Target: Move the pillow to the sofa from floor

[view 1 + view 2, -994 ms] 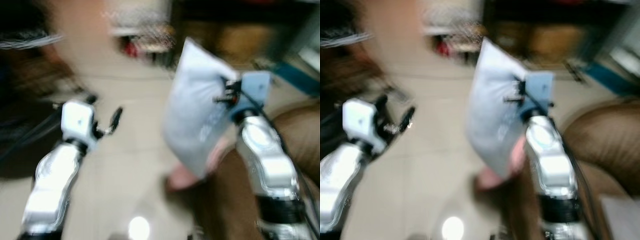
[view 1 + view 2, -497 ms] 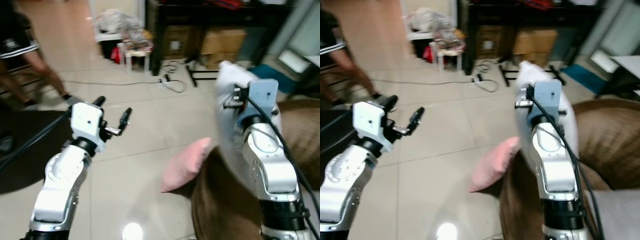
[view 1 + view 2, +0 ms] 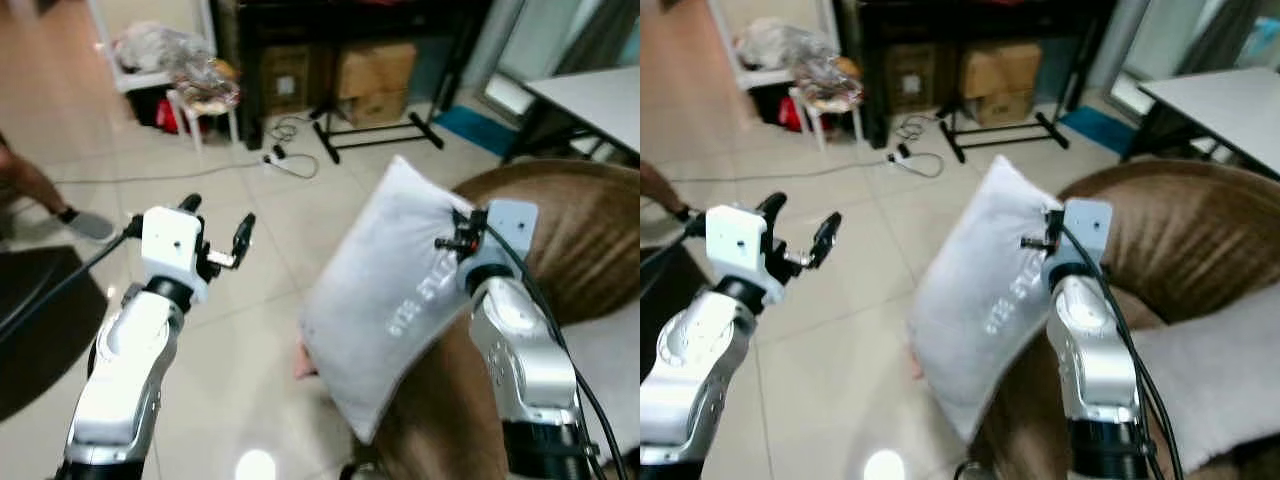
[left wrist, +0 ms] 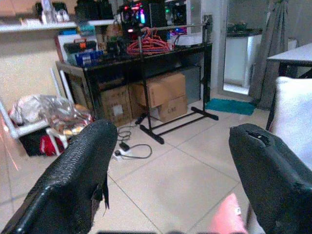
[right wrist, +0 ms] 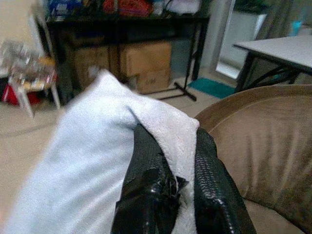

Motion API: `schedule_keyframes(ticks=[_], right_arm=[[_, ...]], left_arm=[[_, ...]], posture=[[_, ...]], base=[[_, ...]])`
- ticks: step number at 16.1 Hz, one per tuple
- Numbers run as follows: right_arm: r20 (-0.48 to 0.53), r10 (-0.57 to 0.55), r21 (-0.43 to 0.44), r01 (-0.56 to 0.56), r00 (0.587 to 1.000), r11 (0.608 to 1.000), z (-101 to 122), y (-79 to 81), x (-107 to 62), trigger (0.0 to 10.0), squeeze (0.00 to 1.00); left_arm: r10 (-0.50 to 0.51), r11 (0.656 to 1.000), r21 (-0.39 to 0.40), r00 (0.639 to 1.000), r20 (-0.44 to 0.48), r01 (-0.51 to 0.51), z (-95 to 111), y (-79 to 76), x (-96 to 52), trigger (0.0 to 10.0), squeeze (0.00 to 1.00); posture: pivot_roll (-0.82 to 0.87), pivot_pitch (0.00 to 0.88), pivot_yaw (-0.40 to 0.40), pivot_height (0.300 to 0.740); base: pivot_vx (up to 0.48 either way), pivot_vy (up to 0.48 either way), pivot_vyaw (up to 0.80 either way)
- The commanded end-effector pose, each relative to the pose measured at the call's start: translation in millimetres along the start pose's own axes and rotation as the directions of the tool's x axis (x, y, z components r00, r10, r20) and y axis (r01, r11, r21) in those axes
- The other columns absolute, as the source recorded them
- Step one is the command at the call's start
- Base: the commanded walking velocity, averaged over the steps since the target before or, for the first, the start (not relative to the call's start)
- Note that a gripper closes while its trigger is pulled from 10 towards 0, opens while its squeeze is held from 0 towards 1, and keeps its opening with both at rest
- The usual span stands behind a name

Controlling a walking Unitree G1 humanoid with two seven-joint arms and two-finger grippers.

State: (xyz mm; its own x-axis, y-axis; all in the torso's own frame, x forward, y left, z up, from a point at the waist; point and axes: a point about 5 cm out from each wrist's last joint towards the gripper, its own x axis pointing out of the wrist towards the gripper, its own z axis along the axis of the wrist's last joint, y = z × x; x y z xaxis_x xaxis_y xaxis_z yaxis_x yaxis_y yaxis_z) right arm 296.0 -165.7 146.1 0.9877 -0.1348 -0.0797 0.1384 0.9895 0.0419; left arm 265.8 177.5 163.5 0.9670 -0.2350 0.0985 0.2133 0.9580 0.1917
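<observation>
At far left, a dark round mat [image 3: 30, 330] on the pale tiled floor [image 3: 250, 330] and a person's foot [image 3: 85, 225] just beyond it. Nearer the middle, the left gripper [image 3: 218, 232] raised over bare tile, its two black fingers spread wide apart and holding nothing. Behind, along the far wall, a white rack of bagged clutter [image 3: 170, 65], a dark shelving unit over brown cardboard boxes [image 3: 375, 70], and a white cable with a power strip [image 3: 285, 158] trailing across the tile. Right of centre, the large pale grey rectangular pillow [image 3: 395, 290] hanging clear of the floor, tilted with one corner up, pinched at its right edge by the right gripper [image 5: 168, 168], fingers clamped together on a fold of fabric. Beneath its lower edge, a sliver of a pink cushion [image 4: 225, 219] on the tile against the sofa's base. At right, the brown fabric sofa [image 3: 580, 220], its curved arm touching or just behind the pillow, a light grey pillow on the seat, and a white table [image 3: 590, 95] beyond. Likely risks: a thin pinch on one edge slipping under the pillow's weight mid-swing; the dangling lower corner catching on the sofa arm. Open room wide to the left over tile; to the right, only the space above the arm.
</observation>
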Motion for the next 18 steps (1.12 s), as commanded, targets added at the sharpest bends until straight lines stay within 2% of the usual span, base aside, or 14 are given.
schedule_keyframes(ticks=[1,3,4,5,8,11,14,15,18], right_arm=[[0.059,0.006,0.019,-0.007,0.998,1.000,11.9,-5.3,-1.6,10.0,0.00],[0.033,0.079,0.012,-0.079,0.996,0.997,8.6,1.0,-5.7,10.0,0.00],[0.034,0.072,-0.027,-0.071,0.997,0.997,8.1,1.9,-5.9,10.0,0.00],[0.036,0.083,-0.102,-0.079,0.996,0.992,7.2,3.7,-5.1,10.0,0.00],[0.068,0.087,-0.056,-0.083,0.994,0.995,10.5,6.0,-5.0,10.0,0.00],[0.041,0.120,-0.014,-0.119,0.992,0.993,8.4,9.8,-6.3,10.0,0.00],[0.054,0.121,-0.037,-0.119,0.991,0.992,7.8,11.1,-7.9,10.0,0.00],[0.063,0.101,-0.071,-0.096,0.993,0.993,8.0,9.4,-7.7,10.0,0.00],[0.073,0.056,-0.046,-0.053,0.996,0.998,8.9,7.7,-6.3,10.0,0.00]], left_arm=[[0.005,1.000,0.026,1.000,0.002,-0.005,-0.4,-0.7,0.3,10.0,0.00],[0.006,0.998,0.055,1.000,-0.016,-0.006,-5.7,-0.5,-1.6,10.0,0.00],[0.005,0.998,0.064,1.000,-0.025,-0.003,-7.8,-0.3,-2.0,10.0,0.00],[0.005,0.998,0.069,1.000,-0.027,-0.003,-8.5,-0.5,-2.0,10.0,0.00],[0.009,0.998,0.070,1.000,-0.020,-0.008,-8.4,-1.2,-0.9,10.0,0.00],[0.007,0.997,0.071,1.000,-0.017,-0.006,-8.9,-2.5,0.1,10.0,0.00],[0.008,0.998,0.061,1.000,-0.029,-0.006,-12.2,-2.2,0.3,10.0,0.00],[0.011,0.998,0.062,1.000,-0.028,-0.009,-12.4,-1.8,0.2,10.0,0.00],[0.035,0.997,0.070,0.999,-0.029,-0.033,-13.1,2.1,0.4,10.0,0.00]], posture=[[0.03,0.000,-0.063,0.740],[0.03,0.000,-0.060,0.740],[0.03,0.000,-0.061,0.740],[0.03,0.000,-0.061,0.740],[0.03,0.000,-0.062,0.740],[0.03,0.000,-0.063,0.740],[0.03,0.000,-0.056,0.740],[0.03,0.000,-0.056,0.740],[0.03,0.000,-0.057,0.740]], base=[[0.000,0.000,-0.80],[0.000,0.000,-0.80],[0.000,0.000,-0.80],[0.000,0.000,-0.80],[0.000,0.000,-0.80],[0.000,0.000,-0.80],[0.000,0.000,-0.80],[0.000,0.000,-0.80],[0.000,0.000,-0.80]])
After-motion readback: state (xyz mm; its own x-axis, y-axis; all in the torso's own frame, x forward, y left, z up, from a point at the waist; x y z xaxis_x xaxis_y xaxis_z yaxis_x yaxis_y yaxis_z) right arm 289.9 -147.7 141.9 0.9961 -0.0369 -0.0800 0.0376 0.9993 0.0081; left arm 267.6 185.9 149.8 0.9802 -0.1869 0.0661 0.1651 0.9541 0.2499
